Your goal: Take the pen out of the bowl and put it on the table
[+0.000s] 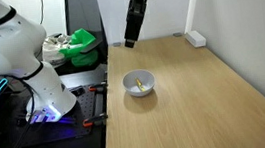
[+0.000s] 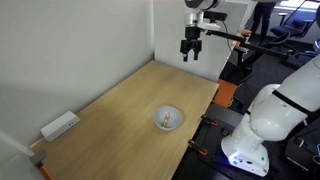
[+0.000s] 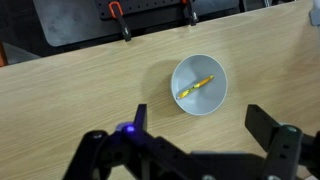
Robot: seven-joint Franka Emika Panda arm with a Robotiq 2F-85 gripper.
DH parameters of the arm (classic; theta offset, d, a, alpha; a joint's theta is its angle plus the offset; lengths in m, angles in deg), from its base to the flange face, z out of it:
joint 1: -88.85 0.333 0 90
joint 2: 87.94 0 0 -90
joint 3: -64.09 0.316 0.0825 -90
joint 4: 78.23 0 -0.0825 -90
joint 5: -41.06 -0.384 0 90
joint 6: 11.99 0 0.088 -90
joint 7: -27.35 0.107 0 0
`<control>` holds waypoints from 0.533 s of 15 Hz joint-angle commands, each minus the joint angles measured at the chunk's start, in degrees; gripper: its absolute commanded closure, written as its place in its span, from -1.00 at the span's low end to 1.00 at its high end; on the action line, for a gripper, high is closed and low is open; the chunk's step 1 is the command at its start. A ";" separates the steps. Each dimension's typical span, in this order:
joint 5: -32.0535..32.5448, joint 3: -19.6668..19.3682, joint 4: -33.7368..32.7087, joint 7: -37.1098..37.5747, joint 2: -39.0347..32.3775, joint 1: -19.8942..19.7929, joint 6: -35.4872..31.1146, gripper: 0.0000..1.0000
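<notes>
The small white bowl [image 1: 139, 82] sits on the pale wood table [image 1: 198, 117], near its edge on my side; it also shows in an exterior view [image 2: 168, 118] and in the wrist view [image 3: 199, 84]. The thin yellow pen [image 3: 196, 86] lies slanted inside the bowl, also visible in both exterior views [image 1: 138, 83] [image 2: 164, 120]. My gripper [image 1: 133, 29] hangs high above the table, well above and behind the bowl, also seen in an exterior view [image 2: 190, 50]. In the wrist view its two fingers [image 3: 196, 125] are spread wide and empty, with the bowl just beyond them.
A white power strip [image 1: 196, 39] lies at a table edge by the wall, also in an exterior view [image 2: 59, 126]. Red clamps [image 3: 115, 12] grip the edge of the black plate beside the table. A green object [image 1: 82, 42] and the robot base [image 1: 32, 75] stand beside the table.
</notes>
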 commanded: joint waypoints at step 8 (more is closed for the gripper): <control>-2.15 3.08 1.31 3.01 0.63 -2.17 -2.62 -1.00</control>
